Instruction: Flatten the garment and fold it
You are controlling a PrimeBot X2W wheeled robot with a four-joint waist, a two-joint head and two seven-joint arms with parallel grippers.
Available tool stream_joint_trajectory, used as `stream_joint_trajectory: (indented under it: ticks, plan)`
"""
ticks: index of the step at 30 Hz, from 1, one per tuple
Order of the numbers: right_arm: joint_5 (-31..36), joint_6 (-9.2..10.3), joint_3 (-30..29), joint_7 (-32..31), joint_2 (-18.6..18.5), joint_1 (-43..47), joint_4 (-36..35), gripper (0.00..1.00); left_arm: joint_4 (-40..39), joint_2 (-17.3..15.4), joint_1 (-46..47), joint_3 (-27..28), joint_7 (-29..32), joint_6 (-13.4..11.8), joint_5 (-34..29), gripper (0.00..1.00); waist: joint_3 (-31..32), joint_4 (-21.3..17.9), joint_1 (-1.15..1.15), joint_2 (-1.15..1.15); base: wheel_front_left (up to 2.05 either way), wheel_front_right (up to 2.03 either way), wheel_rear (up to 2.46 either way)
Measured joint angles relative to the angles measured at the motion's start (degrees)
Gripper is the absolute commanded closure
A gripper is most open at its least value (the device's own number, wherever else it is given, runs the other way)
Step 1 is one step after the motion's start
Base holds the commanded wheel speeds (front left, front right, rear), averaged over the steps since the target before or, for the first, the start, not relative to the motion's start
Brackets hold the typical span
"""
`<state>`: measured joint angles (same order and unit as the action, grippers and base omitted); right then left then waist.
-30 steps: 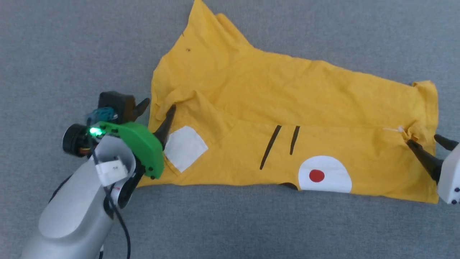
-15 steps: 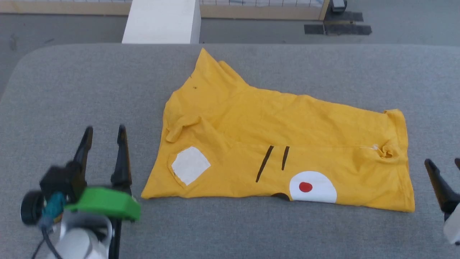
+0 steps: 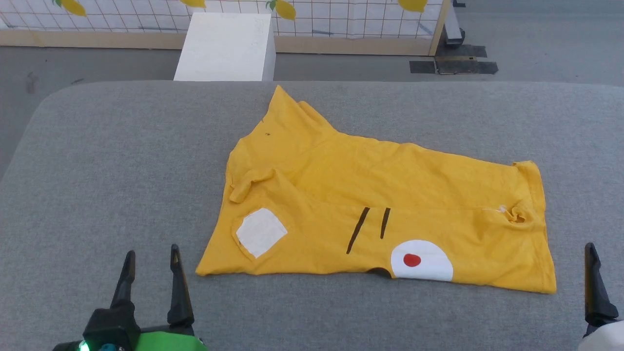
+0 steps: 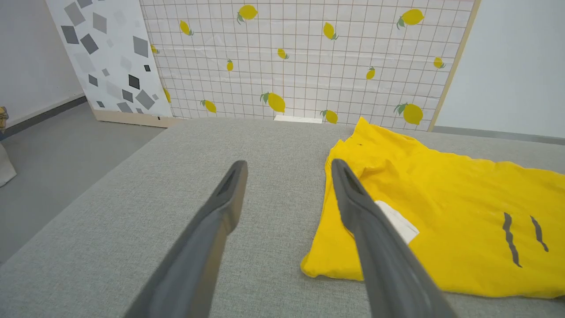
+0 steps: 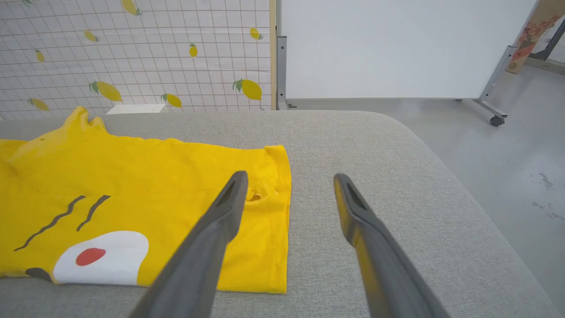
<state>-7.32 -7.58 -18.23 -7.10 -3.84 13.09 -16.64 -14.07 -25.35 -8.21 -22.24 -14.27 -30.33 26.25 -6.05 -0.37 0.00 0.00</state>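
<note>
The garment (image 3: 380, 195), a bright yellow T-shirt, is lying on the grey padded table (image 3: 97, 170), roughly in the middle and reaching well towards the right. It is lying partly doubled: a near layer is resting over the far one, with its edge running across the cloth from left to right. A pointed flap is sticking out towards the far side, and a small curled fold is sitting at the left end. On the near layer, the white square patch (image 3: 261, 232) is showing at the left, the two black line marks (image 3: 370, 226) in the middle, and the white oval with a red dot (image 3: 421, 261) at the near edge. A small puckered hole (image 3: 514, 214) is showing close to the right hem. The left gripper (image 3: 152, 250) is hovering at the near left, its two dark fingers spread apart with nothing between them, just beside the shirt's near left corner but not touching it. The right gripper (image 5: 290, 176) is holding its fingers wide apart too, gripping nothing, near the shirt's right hem at the near right. Beyond the table's far edge a white block (image 3: 224, 46) is standing in front of a lemon-patterned grid panel (image 4: 300, 57).
</note>
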Motion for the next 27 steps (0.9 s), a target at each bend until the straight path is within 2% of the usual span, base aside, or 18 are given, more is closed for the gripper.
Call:
stream_joint_trajectory:
  ticks: [3, 8, 12, 15, 22, 26, 27]
  plan:
    - [0.9, 0.00, 0.3, 0.7, 0.4, -0.1, 0.5, 0.00, 0.4, -1.7, 1.0, -1.3, 2.7, 1.8, -0.3, 0.00, -0.4, 0.0, 0.00, 0.00, 0.00, 0.00, 0.00]
    - [1.5, 0.00, 0.9, 0.6, 0.5, -1.4, 0.8, 0.00, 3.0, -5.8, 9.0, -4.7, 14.0, 7.8, 0.2, 0.00, -1.7, 0.4, 0.00, 0.00, 0.00, 0.00, 0.00]
    - [1.7, 0.00, 1.2, 0.6, 0.3, -2.8, 1.0, 0.00, 6.8, -6.6, 14.2, -6.8, 23.0, 12.3, 3.3, 0.00, -3.2, 0.5, 0.00, 0.00, 0.00, 0.00, 0.00]
    - [1.6, 0.00, 1.5, 0.5, 0.0, -2.9, 1.4, 0.00, 10.3, -6.7, 17.0, -8.2, 27.8, 14.8, 5.1, 0.00, -4.6, 0.5, 0.00, 0.00, 0.00, 0.00, 0.00]
    - [0.8, 0.00, 1.3, 0.1, -1.1, -3.8, 2.0, 0.00, 19.0, -6.0, 21.6, -10.1, 34.8, 18.7, 8.4, 0.00, -7.7, 0.0, 0.00, 0.00, 0.00, 0.00, 0.00]
    - [0.6, 0.00, 1.4, 0.0, -1.6, -4.2, 2.4, 0.00, 21.2, -5.8, 23.2, -10.4, 39.0, 21.0, 11.7, 0.00, -8.6, -0.4, 0.00, 0.00, 0.00, 0.00, 0.00]
    - [0.6, 0.00, 1.5, 0.0, -1.8, -4.3, 2.6, 0.00, 21.4, -5.8, 23.6, -10.4, 40.0, 21.6, 12.4, 0.17, -8.7, -0.5, 0.00, 0.00, 0.00, 0.00, 0.00]
